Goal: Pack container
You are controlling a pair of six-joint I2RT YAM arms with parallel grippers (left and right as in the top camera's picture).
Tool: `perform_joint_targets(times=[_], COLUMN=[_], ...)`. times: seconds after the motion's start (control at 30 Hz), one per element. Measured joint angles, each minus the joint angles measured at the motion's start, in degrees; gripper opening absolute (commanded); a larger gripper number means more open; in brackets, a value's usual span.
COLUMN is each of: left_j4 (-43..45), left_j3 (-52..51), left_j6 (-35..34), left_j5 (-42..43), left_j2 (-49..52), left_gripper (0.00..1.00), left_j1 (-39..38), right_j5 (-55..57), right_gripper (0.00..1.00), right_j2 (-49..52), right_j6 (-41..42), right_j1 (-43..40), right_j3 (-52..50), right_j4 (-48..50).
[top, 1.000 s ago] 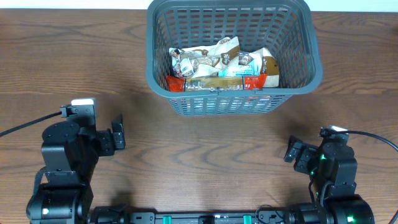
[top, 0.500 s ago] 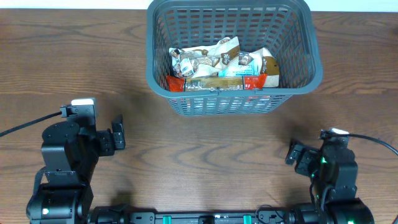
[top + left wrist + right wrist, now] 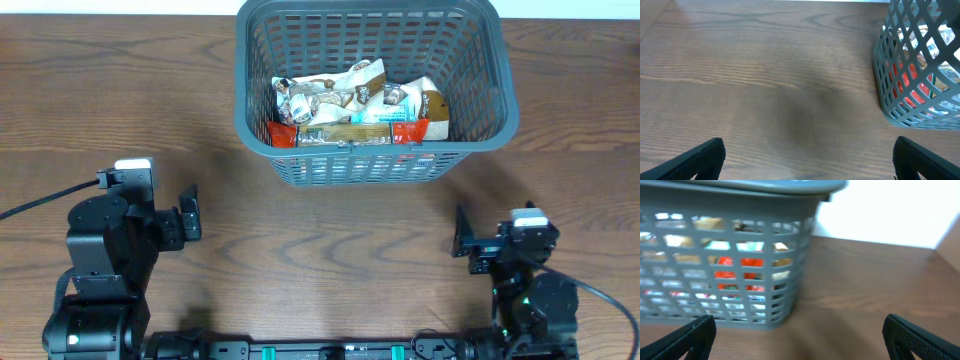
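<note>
Sitting on counter: the container (image 3: 360, 165) is standing upright at the upper centre of the overhead frame, on the wooden counter (image 3: 120, 90).
Contents: snack packets (image 3: 355, 105) are lying in a loose heap on the base, crowding toward the near wall; red, white and tan wrappers are showing.
Left tool: the left tool (image 3: 188, 214) is sitting at the lower left of the overhead frame, well apart from the container and pointing toward the counter's far edge.
Left tool state: the jaws are standing wide apart, one in each lower corner of the left wrist frame (image 3: 809, 162), gripping nothing, with bare wood lying between them.
Left wrist frame: a container corner (image 3: 882, 95) is filling the upper right, with a red packet (image 3: 905, 82) glowing through the lattice.
Right tool: the right tool (image 3: 462, 238) is sitting at the lower right of the overhead frame, well apart from the container.
Right tool state: the jaws are standing wide apart (image 3: 800, 340) and carrying nothing.
Right wrist frame: the container rim (image 3: 740, 186) is running across the top left, slightly blurred, with packets (image 3: 752, 262) showing through the slots.
Cable: a black cable (image 3: 40, 205) is trailing off the left edge.
</note>
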Motion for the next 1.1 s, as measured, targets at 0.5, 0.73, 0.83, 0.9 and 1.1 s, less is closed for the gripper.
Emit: perform_joint_targets(times=[0.5, 0.73, 0.83, 0.9, 1.1], left_j4=[-0.02, -0.02, -0.02, -0.02, -0.02], left_j3=[0.0, 0.0, 0.0, 0.0, 0.0], left_j6=[0.0, 0.0, 0.0, 0.0, 0.0], left_j5=[0.0, 0.0, 0.02, 0.0, 0.0], left_j2=[0.0, 0.0, 0.0, 0.0, 0.0], left_gripper=[0.99, 0.99, 0.99, 0.99, 0.99], left_j1=[0.0, 0.0, 0.0, 0.0, 0.0], right_j5=[-4.35, -3.63, -2.93, -2.03, 1.55], right_gripper=[0.99, 0.99, 0.99, 0.99, 0.99], right_j2=[-5.44, -6.05, -6.05, -6.05, -6.05], right_j6=[-3.74, -2.12, -1.81, -1.75, 0.68], right_j1=[0.0, 0.0, 0.0, 0.0, 0.0], right_j3=[-11.08, -14.03, -14.58, -14.62, -14.62], right_j4=[8.24, 9.16, 9.27, 9.33, 9.38])
